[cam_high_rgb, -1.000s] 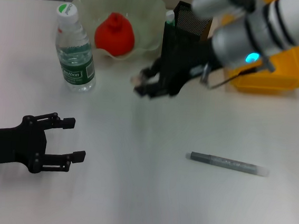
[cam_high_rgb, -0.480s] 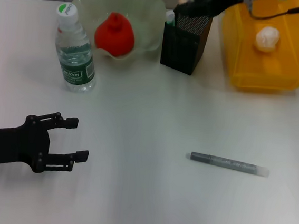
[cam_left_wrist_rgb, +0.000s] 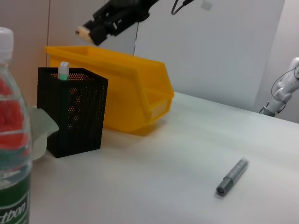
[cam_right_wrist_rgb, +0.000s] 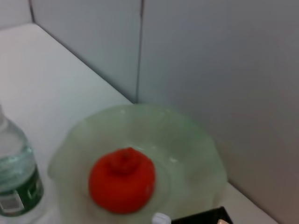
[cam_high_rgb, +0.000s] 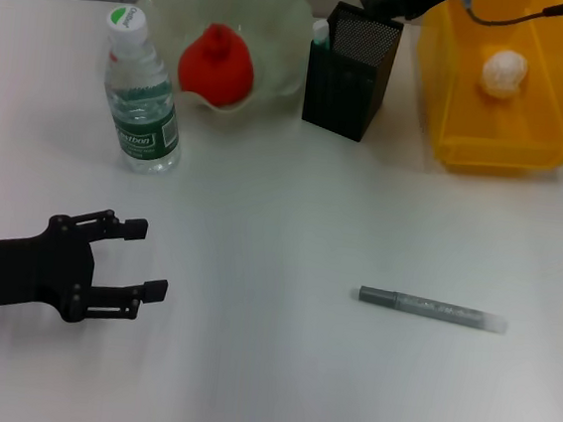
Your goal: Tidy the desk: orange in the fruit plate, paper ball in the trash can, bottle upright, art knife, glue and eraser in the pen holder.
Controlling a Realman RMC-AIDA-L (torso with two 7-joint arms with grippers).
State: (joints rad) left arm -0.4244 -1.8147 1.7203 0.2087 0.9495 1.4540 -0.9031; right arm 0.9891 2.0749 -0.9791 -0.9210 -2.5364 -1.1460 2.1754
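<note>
While the right gripper point(cam_left_wrist_rgb: 84, 32) hangs above the pen holder point(cam_high_rgb: 350, 70) pinching the eraser point(cam_left_wrist_rgb: 82, 32), the left gripper point(cam_high_rgb: 137, 257) rests low on the table point(cam_high_rgb: 266, 369), jaws spread, empty. Orange point(cam_high_rgb: 216, 62) sits in fruit plate point(cam_high_rgb: 280, 21), bottle point(cam_high_rgb: 140, 93) upright beside it, paper ball point(cam_high_rgb: 503, 71) in trash can point(cam_high_rgb: 503, 143). Grey pen-like art knife point(cam_high_rgb: 430, 308) lies on table.

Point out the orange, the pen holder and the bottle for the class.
orange point(cam_high_rgb: 216, 62): head view, middle of the fruit.
pen holder point(cam_high_rgb: 346, 78): head view, front mesh wall.
bottle point(cam_high_rgb: 143, 118): head view, green label.
</note>
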